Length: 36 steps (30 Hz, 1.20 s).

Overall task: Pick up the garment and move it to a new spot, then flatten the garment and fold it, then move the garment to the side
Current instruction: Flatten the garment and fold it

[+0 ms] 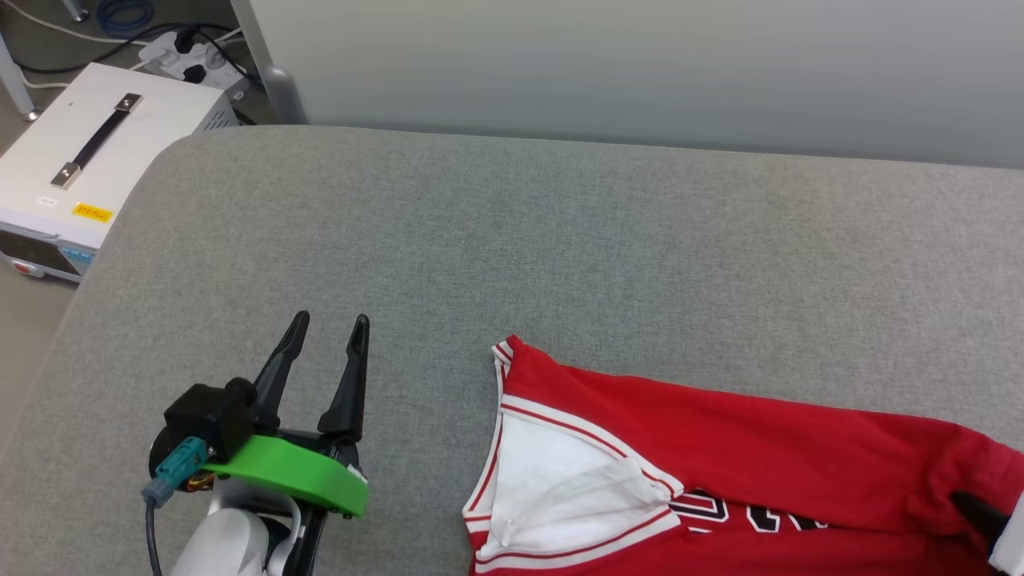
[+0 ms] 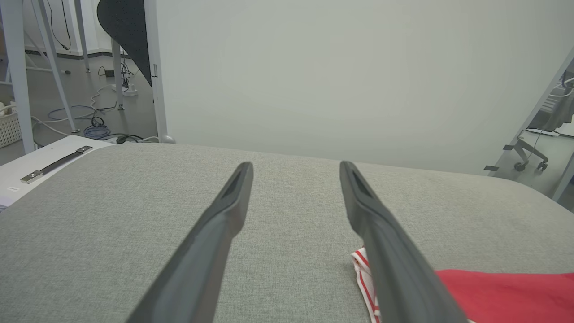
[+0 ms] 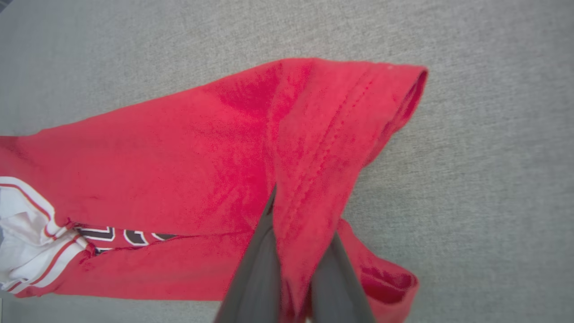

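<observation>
Your right gripper (image 3: 301,215) is clamped on a raised fold of the garment (image 1: 720,448). It is red and bunched lengthwise, with a white collar, striped trim and half-hidden black lettering. It lies near-right on the gray pad (image 1: 480,240). Your left gripper (image 1: 332,320) is spread and empty.

A white case (image 1: 88,160) with a black handle is sitting on the floor beside the grey padded surface's (image 1: 560,240) far left corner. A power strip (image 1: 188,56) is lying behind it. A pale panel (image 1: 640,64) is standing along the far edge.
</observation>
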Available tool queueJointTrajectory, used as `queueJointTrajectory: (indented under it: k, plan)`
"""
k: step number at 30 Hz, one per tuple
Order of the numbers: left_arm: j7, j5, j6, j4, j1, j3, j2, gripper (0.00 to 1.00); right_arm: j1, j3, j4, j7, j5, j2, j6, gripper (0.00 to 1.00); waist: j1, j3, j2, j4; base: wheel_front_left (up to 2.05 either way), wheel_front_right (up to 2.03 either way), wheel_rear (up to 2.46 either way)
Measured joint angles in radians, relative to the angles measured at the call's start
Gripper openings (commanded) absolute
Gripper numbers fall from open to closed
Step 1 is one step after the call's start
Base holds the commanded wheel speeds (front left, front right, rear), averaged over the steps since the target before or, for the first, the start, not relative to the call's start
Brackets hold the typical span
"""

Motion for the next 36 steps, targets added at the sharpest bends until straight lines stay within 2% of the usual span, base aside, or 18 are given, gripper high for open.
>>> queueJointTrajectory:
  k: [9,22,26,31,33,34,36]
  plan:
    - [0.000,0.000,-0.002,0.005,0.023,0.001,-0.020,1.00,0.077,0.074,-0.170,0.073,0.050,0.096,0.000,0.00,0.0000,-0.042,0.0000,0.002,0.00,0.00,0.00]
    - [0.000,0.006,-0.009,0.007,0.047,0.027,-0.032,1.00,0.061,0.247,-0.375,0.155,0.101,0.238,0.000,0.00,0.0000,-0.068,0.0000,0.032,0.00,0.00,0.00]
    - [0.000,0.007,-0.010,0.008,0.047,0.031,-0.032,1.00,0.015,0.311,-0.382,0.158,0.118,0.276,0.000,0.00,0.0000,-0.070,0.0000,0.045,0.00,0.00,0.00]
    - [0.000,0.007,-0.013,0.009,0.047,0.033,-0.032,1.00,-0.047,0.411,-0.347,0.150,0.126,0.291,0.000,0.00,0.0000,-0.064,0.0000,0.067,0.00,0.00,0.00]
    - [0.000,0.007,-0.015,0.008,0.047,0.034,-0.032,1.00,-0.066,0.454,-0.318,0.121,0.145,0.291,0.000,0.00,0.0000,-0.058,0.0000,0.076,0.00,0.00,0.00]
    - [0.000,0.008,-0.016,0.010,0.046,0.035,-0.032,1.00,-0.105,0.528,-0.246,0.058,0.159,0.292,0.000,0.00,0.0000,-0.048,0.0000,0.094,0.00,0.00,0.00]
    - [0.000,0.008,-0.018,0.012,0.045,0.034,-0.033,1.00,-0.135,0.563,-0.200,0.022,0.159,0.293,0.000,0.00,0.0000,-0.041,0.0000,0.106,0.00,0.00,0.00]
